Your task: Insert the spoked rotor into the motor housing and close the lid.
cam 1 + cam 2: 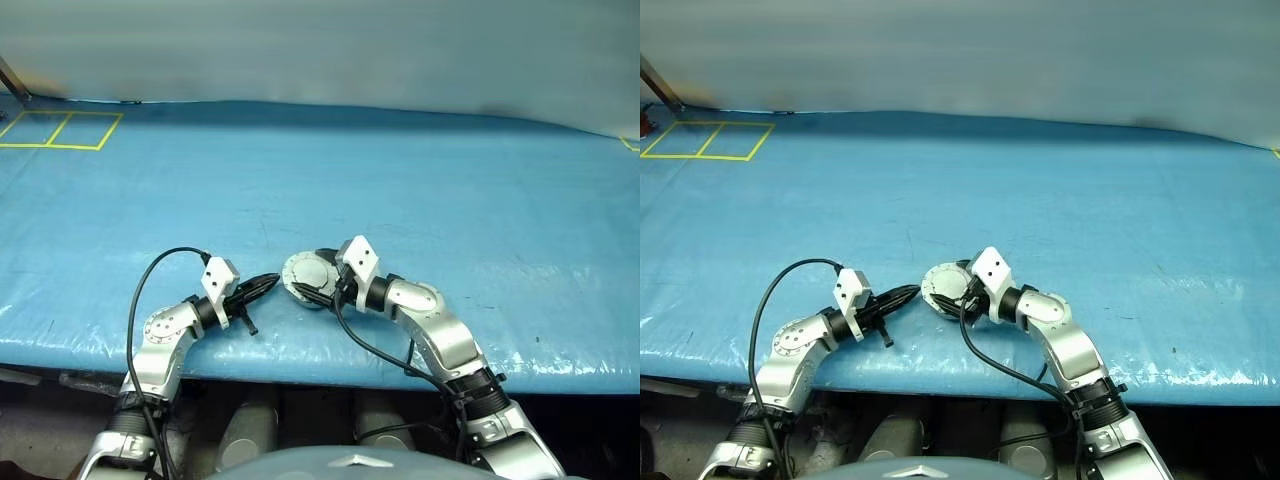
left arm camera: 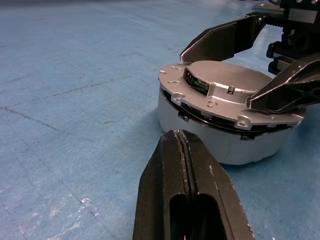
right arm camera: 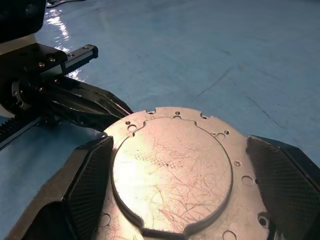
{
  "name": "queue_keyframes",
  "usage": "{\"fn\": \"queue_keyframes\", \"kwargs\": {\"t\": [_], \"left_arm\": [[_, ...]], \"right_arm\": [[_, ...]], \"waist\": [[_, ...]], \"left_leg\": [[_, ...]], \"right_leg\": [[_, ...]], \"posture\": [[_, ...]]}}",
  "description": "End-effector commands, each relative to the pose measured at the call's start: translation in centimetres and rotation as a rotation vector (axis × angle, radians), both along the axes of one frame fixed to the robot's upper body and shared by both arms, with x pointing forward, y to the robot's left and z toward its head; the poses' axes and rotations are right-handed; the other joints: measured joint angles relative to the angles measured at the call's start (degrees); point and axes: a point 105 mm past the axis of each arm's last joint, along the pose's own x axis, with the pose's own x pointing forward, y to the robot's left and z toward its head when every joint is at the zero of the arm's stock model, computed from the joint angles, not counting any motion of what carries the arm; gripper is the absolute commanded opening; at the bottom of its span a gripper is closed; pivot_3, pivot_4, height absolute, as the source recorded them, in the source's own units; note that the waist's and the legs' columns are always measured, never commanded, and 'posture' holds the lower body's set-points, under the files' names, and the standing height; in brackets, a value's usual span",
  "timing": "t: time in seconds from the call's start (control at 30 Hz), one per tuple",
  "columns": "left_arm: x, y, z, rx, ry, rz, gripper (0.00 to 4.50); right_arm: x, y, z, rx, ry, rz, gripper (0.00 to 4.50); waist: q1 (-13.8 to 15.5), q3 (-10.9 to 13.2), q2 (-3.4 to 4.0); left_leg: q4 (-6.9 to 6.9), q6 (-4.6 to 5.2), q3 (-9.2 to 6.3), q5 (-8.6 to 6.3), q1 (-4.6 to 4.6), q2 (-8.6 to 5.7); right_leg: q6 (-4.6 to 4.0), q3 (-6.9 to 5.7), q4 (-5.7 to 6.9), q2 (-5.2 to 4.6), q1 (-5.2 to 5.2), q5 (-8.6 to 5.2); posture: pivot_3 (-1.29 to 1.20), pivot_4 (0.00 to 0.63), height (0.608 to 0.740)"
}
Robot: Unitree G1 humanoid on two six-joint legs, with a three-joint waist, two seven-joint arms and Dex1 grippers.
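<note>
Motor housing [image 1: 308, 278] rests on the blue table cover [image 1: 400, 180] near the table's near edge, roughly at the centre of the scene, between the two grippers. Lid [image 2: 225, 82] lies down over the housing with its plain pale silver side up; in the left wrist view a thin dark gap shows between the lid's flange and the pale wall of the case below it. Whether the lid is fully seated cannot be told. Right gripper [image 2: 260, 62] reaches in from the right and straddles the housing: its two black fingers [image 3: 90, 172] stand spread wide, one on each side of the lid's rim, close to the edge. Whether the pads touch the metal cannot be told; the jaws are apart and not clamped. Left gripper [image 1: 262, 287] lies to the left of the housing, pointing toward it, with its fingers pressed together and holding nothing. Its tip sits just beside the housing wall, apart from it by a narrow strip of blue cover. Yellow tape lines [image 1: 60, 130] mark rectangles at the far left of the table.
</note>
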Motion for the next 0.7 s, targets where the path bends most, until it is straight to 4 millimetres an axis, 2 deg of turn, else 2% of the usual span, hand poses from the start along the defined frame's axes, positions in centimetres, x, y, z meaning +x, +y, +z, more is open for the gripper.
{"fn": "queue_keyframes", "kwargs": {"t": [0.03,0.33,0.4,0.5,0.57,0.6,0.7], "left_arm": [[0.0,-0.1,0.4,-0.002,-0.023,-0.004,0.00],[0.1,0.1,0.3,0.004,-0.023,0.004,0.00],[0.1,0.0,0.3,0.004,-0.024,0.005,0.00],[0.2,0.0,0.3,0.003,-0.028,0.007,0.00],[0.2,0.0,0.3,0.003,-0.029,0.008,0.00],[0.2,0.0,0.3,0.003,-0.029,0.009,0.00],[0.2,0.1,0.2,0.004,-0.026,0.012,0.00]], "right_arm": [[-0.1,0.0,0.1,-0.005,-0.020,0.006,4.48],[-0.2,-0.1,2.4,0.041,-0.063,0.049,4.48],[-0.3,0.0,2.3,0.040,-0.053,0.054,4.48],[-0.3,-0.1,1.4,0.002,-0.047,0.049,3.90],[-0.3,-0.2,1.2,-0.010,-0.047,0.044,3.18],[-0.3,-0.3,1.1,-0.014,-0.047,0.042,2.97],[-0.2,-0.4,1.0,-0.022,-0.047,0.039,2.97]], "waist": [[-0.01,0.00,0.00],[-0.03,0.00,0.00],[-0.09,0.00,0.00],[-0.09,0.00,0.00],[-0.08,0.00,0.00],[-0.08,0.00,0.00],[-0.06,0.00,0.00]], "left_leg": [[0.00,0.00,0.00,0.00,0.00,0.00],[0.00,0.00,0.00,0.00,-0.01,0.00],[0.00,0.00,0.00,0.00,-0.01,0.01],[0.00,0.00,0.00,0.00,-0.01,0.01],[0.00,0.00,0.00,0.00,-0.01,0.00],[0.00,0.00,0.00,0.00,-0.01,0.00],[0.01,0.00,0.00,0.00,0.00,0.01]], "right_leg": [[0.00,0.00,0.00,0.00,0.00,0.00],[0.00,0.00,0.00,0.00,0.00,0.00],[0.01,0.00,0.00,0.01,0.00,0.01],[0.02,0.00,0.00,0.01,0.00,0.01],[0.03,0.00,0.00,0.01,-0.01,0.02],[0.05,0.00,0.00,0.01,-0.01,0.03],[0.15,0.00,0.01,0.01,0.01,0.09]], "posture": [[0.00,0.150,0.740],[0.00,0.150,0.740],[0.00,0.150,0.740],[0.00,0.150,0.740],[0.00,0.150,0.740],[0.00,0.150,0.740],[0.00,0.150,0.740]]}}
